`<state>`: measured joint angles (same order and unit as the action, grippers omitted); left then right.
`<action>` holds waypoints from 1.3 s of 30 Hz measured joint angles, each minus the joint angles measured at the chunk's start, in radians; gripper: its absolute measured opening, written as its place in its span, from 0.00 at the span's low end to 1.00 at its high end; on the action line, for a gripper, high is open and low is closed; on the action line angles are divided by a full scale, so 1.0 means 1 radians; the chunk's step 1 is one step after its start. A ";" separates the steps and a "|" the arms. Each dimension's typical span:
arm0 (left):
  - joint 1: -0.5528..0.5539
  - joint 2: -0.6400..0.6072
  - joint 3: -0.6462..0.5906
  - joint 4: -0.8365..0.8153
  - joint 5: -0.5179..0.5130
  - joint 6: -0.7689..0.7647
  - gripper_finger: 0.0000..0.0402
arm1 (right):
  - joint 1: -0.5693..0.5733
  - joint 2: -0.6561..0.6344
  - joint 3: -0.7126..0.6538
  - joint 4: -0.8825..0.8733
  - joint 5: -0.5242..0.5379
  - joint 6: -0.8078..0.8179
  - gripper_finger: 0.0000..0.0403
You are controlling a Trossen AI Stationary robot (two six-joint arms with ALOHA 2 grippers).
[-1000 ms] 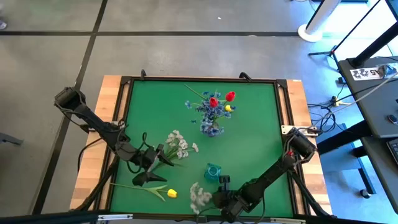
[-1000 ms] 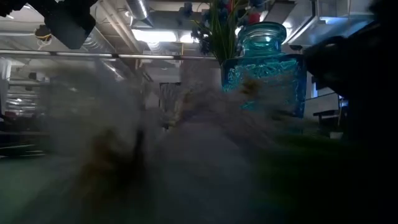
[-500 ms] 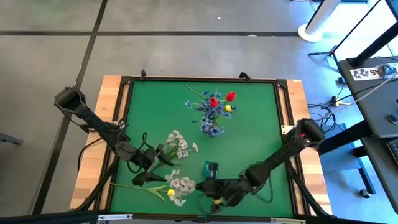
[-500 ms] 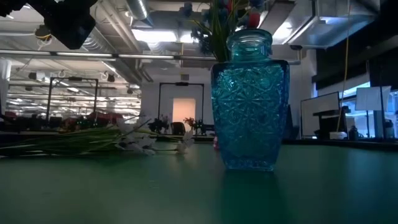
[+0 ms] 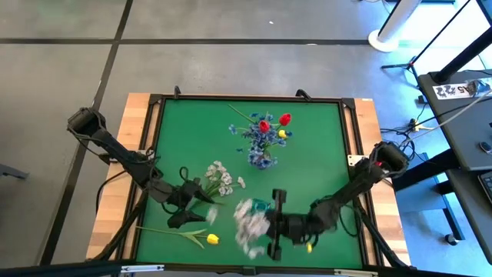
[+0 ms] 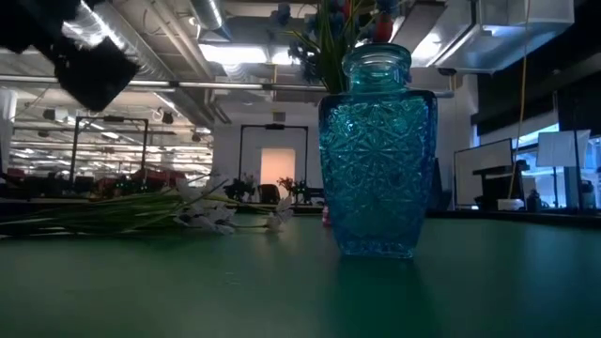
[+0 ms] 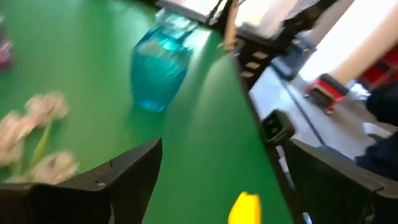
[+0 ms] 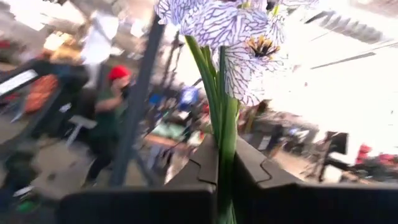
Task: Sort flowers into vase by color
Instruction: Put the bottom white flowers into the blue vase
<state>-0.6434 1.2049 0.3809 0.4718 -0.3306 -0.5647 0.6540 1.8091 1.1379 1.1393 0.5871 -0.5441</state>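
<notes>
The right claw (image 5: 269,232) is pressed together on the green stems of a white spray (image 8: 230,31); in the right wrist view the stems run straight up between its two fingers (image 8: 199,163) and the veined white blossoms stand above them. In the high view this white spray (image 5: 247,219) hangs near the front edge of the bench (image 5: 323,154), and the teal vase (image 5: 261,206) stands just beside it, a little toward the far edge. So the long axis of the stems is close to upright, and the mouth of the vase lies only a short way from the held blossoms. I judge that the next move depends on this: the stem ends must come above the mouth and then go down. From these views I cannot tell how high the stem ends hang over the vase.

The left claw (image 5: 198,209) is spread wide and holds nothing. It waits near the front left corner, between a second white spray (image 5: 221,178) and a yellow tulip (image 5: 212,239) that lies on the green surface. The right arm is clearly nearer to the teal vase.

A pink vase (image 5: 261,158) near the middle already holds blue sprays with red and yellow blooms.
</notes>
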 joint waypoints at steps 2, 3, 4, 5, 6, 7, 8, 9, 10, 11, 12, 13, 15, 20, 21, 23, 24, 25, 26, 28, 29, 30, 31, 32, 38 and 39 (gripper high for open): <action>0.000 0.000 0.000 -0.063 -0.037 -0.061 0.83 | -0.014 0.001 -0.082 0.158 -0.001 -0.013 0.04; 0.000 0.000 0.000 -0.105 -0.064 -0.096 0.83 | -0.023 0.001 -0.122 0.228 -0.006 -0.013 0.03; 0.000 0.000 0.000 -0.146 -0.089 -0.131 0.83 | -0.030 0.001 -0.158 0.292 -0.007 -0.010 0.03; 0.000 0.000 0.000 -0.184 -0.111 -0.157 0.83 | -0.036 0.001 -0.191 0.347 -0.013 -0.004 0.03; 0.001 0.000 0.000 -0.212 -0.132 -0.172 0.83 | -0.042 0.001 -0.219 0.395 -0.017 0.006 0.03; 0.001 0.000 0.000 -0.222 -0.148 -0.185 0.83 | -0.048 0.001 -0.243 0.430 -0.027 0.017 0.03; 0.001 0.000 0.000 -0.222 -0.156 -0.189 0.83 | -0.051 0.000 -0.257 0.433 -0.037 0.028 0.03; 0.002 0.000 0.000 -0.215 -0.159 -0.190 0.83 | -0.059 0.000 -0.263 0.431 -0.043 0.039 0.03; 0.002 0.000 0.000 -0.200 -0.159 -0.188 0.83 | -0.062 0.001 -0.265 0.428 -0.042 0.044 0.04; 0.002 0.000 0.000 -0.185 -0.159 -0.188 0.83 | -0.060 0.001 -0.262 0.428 -0.042 0.046 0.04; 0.002 0.000 0.000 -0.171 -0.159 -0.187 0.83 | -0.060 0.001 -0.253 0.429 -0.046 0.046 0.04; 0.002 0.000 0.001 -0.163 -0.159 -0.186 0.83 | -0.059 0.001 -0.242 0.433 -0.055 0.042 0.04; 0.005 0.000 0.001 -0.166 -0.158 -0.189 0.83 | -0.059 0.001 -0.224 0.432 -0.068 0.012 0.04; 0.007 0.018 0.001 -0.233 -0.151 -0.254 0.83 | -0.036 -0.023 -0.203 0.432 -0.005 -0.134 0.04; 0.003 0.033 0.001 -0.241 -0.138 -0.266 0.83 | -0.032 -0.028 -0.209 0.430 0.013 -0.139 0.05; -0.007 0.081 0.001 -0.230 -0.112 -0.272 0.83 | -0.024 -0.029 -0.224 0.426 0.035 -0.139 0.05; -0.014 0.109 0.001 -0.227 -0.110 -0.272 0.82 | -0.026 -0.029 -0.229 0.423 0.042 -0.137 0.05; -0.020 0.136 0.001 -0.228 -0.104 -0.273 0.81 | -0.026 -0.029 -0.234 0.423 0.047 -0.121 0.04; -0.026 0.163 0.001 -0.225 -0.099 -0.273 0.81 | -0.026 -0.029 -0.237 0.422 0.053 -0.097 0.04; -0.030 0.212 0.008 -0.227 -0.090 -0.274 0.80 | -0.027 -0.029 -0.238 0.397 0.059 -0.057 0.05; -0.030 0.231 0.013 -0.228 -0.089 -0.274 0.79 | -0.032 -0.029 -0.238 0.378 0.059 -0.046 0.06; -0.029 0.245 0.018 -0.230 -0.090 -0.274 0.79 | -0.037 -0.029 -0.239 0.359 0.060 -0.034 0.07; -0.027 0.255 0.023 -0.238 -0.092 -0.273 0.79 | -0.039 -0.029 -0.239 0.337 0.061 -0.017 0.08; -0.023 0.261 0.030 -0.256 -0.095 -0.273 0.79 | -0.040 -0.029 -0.239 0.320 0.074 0.001 0.10; 0.014 0.235 0.138 -0.474 -0.051 -0.296 0.79 | -0.046 -0.029 -0.239 0.265 0.147 0.022 0.25; 0.016 0.230 0.172 -0.524 -0.051 -0.288 0.79 | -0.046 -0.029 -0.239 0.266 0.152 0.022 0.29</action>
<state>-0.6271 1.4349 0.5532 -0.0517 -0.3820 -0.8530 0.6079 1.7798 0.8993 1.4054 0.7390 -0.5220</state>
